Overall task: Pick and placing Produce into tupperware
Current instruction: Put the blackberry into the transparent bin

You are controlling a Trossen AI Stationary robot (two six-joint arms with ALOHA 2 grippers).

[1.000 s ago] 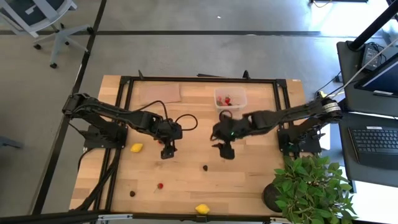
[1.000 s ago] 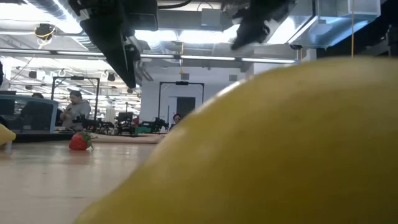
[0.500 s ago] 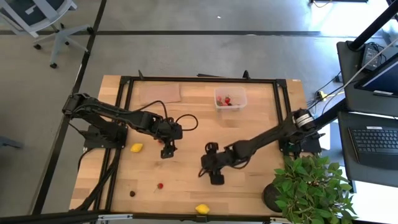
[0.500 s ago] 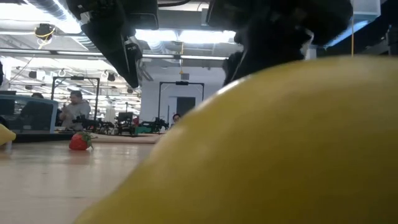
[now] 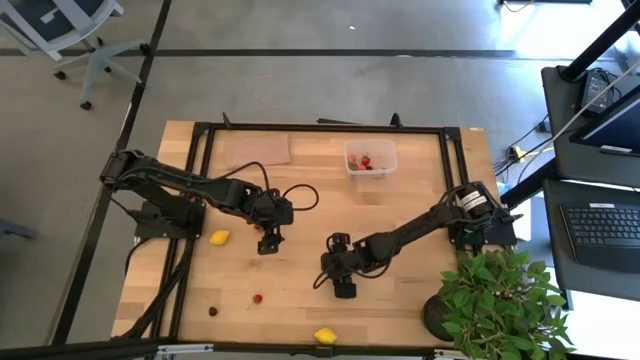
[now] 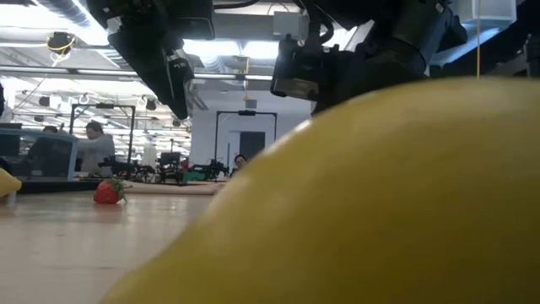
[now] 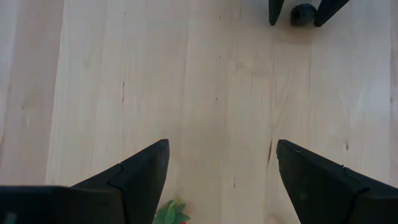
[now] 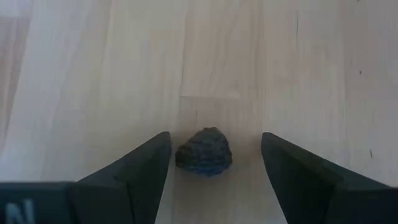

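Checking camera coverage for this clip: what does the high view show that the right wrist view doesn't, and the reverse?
Only the high view shows the tub holding red pieces, the two lemons, a strawberry, the cardboard sheet, the plant and the left hand waiting mid-table. Only the right wrist view shows a dark berry lying between the open fingers, untouched. Both share the right hand low over the wooden table.
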